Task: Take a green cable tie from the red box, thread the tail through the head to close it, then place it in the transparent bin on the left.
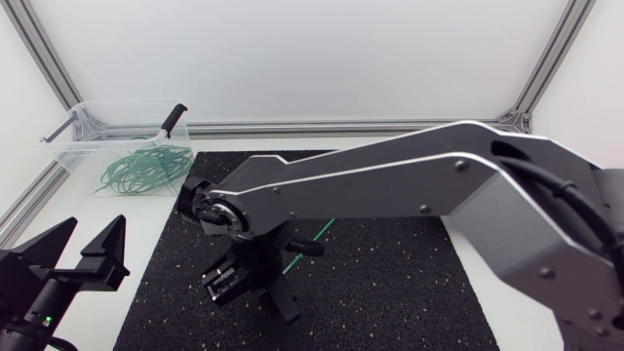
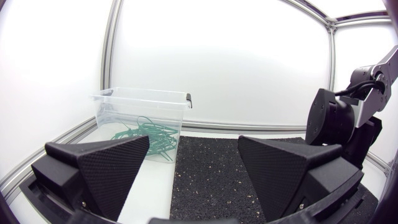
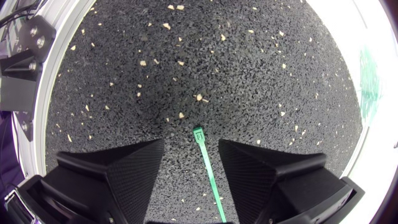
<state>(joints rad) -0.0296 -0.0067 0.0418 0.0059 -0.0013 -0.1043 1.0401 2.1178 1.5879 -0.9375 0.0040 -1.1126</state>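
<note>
1. Black wedge fingers (image 3: 124,168) of the right gripper (image 3: 191,146) stand apart, pointed down at the speckled black mat (image 3: 186,62) and gripping nothing.
2. Between those fingers, touching neither, a straight green cable tie (image 3: 205,158) lies unthreaded on the mat. Its square head is just ahead of the fingertips and its tail runs back beneath the wrist.
3. From the right edge of the table (image 1: 146,219), the right arm (image 1: 439,185) stretches across to the mat's left half.
4. At the table's near left corner, just off the mat's left edge, the left gripper (image 1: 94,226) hovers with its fingers wide apart and nothing between them.
5. At the table's far left corner, well apart from both grippers, the transparent bin (image 1: 83,146) holds a tangle of looped green ties (image 1: 146,168). Two dark handle-like pieces sit at its rim.
</note>
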